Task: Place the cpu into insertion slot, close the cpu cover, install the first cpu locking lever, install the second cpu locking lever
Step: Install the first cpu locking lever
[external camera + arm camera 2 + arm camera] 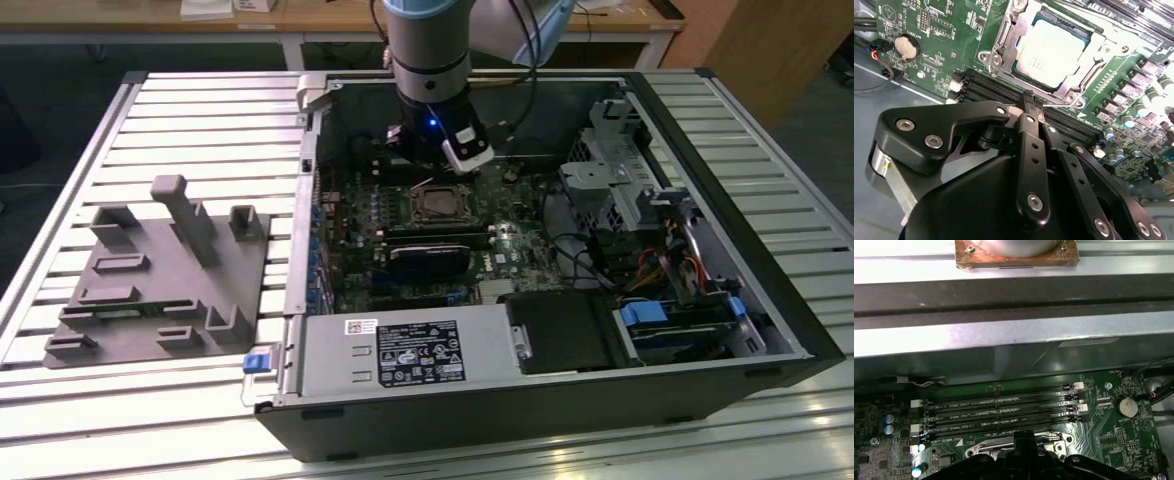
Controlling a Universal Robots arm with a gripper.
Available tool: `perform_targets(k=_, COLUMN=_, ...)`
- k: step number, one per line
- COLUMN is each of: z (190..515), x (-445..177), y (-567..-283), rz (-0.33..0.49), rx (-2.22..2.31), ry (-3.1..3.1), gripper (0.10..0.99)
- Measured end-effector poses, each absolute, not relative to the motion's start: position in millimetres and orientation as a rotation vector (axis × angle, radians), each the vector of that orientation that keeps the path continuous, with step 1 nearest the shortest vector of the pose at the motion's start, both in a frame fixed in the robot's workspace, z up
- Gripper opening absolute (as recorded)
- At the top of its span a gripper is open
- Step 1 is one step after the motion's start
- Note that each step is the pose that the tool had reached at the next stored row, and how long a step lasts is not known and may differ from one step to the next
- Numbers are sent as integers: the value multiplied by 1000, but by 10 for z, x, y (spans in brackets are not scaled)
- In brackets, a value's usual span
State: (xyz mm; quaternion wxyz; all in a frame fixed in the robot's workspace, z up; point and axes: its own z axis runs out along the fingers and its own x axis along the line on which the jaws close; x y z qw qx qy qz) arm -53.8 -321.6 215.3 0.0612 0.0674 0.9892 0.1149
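Inside the open computer case (747, 300), the chip (1051, 47) lies in its socket (1068, 94) under the lowered frame (1004, 37), so the fingers (1030, 135), pressed together, sit at the frame's near edge, seemingly to latch it down.

Pale silvery cpu (1054, 47), green motherboard (946, 32), black end effector (1030, 107), silver-striped table (200, 110)

I see the gripper (1029, 104), fingertips pressed together above the memory slots (985, 86); at its twelve o'clock the cpu (1054, 47) sits under the lowered cpu cover (1004, 37), a coin battery (906, 46) towards ten
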Motion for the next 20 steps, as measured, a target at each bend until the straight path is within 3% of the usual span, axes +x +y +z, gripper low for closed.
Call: perform_targets(k=20, z=2102, x=-512, y=-3166, rz=284, rx=271, ry=2976, gripper=106)
